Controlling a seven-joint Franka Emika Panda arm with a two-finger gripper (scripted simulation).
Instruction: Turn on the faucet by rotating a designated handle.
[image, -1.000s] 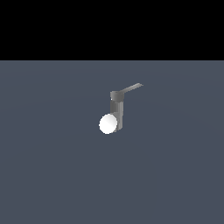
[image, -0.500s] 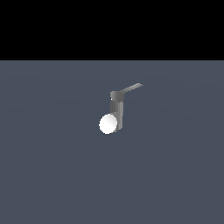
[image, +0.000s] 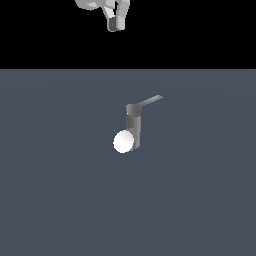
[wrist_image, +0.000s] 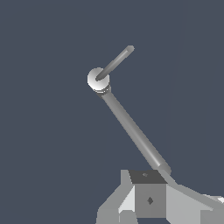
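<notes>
Showing only partly at the top edge of the exterior view: the gripper (image: 117, 20), cut off by the frame, hanging against plain black high above everything else and touching nothing. Impossible to tell whether the fingers are standing apart or together, since only pale blocky shapes and one darker fingertip are showing there. In the wrist view, appearing again as grey and white blocks at the picture's edge (wrist_image: 148, 199), too cropped to settle the matter.

Standing upright near the middle of the table (image: 55, 200): the faucet (image: 133, 127), a small grey column with a darker cap. Projecting from that cap toward the exterior view's right and slightly upward in the picture: the handle (image: 150, 101), a thin light-grey bar. Sitting in front of the column's lower part and hiding some of it: the white round end of the faucet's spout.

From the wrist view, looking down the length of things, with the faucet's round cap partly covered by the grey handle bar, foreshortened and hard to sort from the column.

Lying flat and uniform slate-blue, the table; beyond its far edge, only blackness.
</notes>
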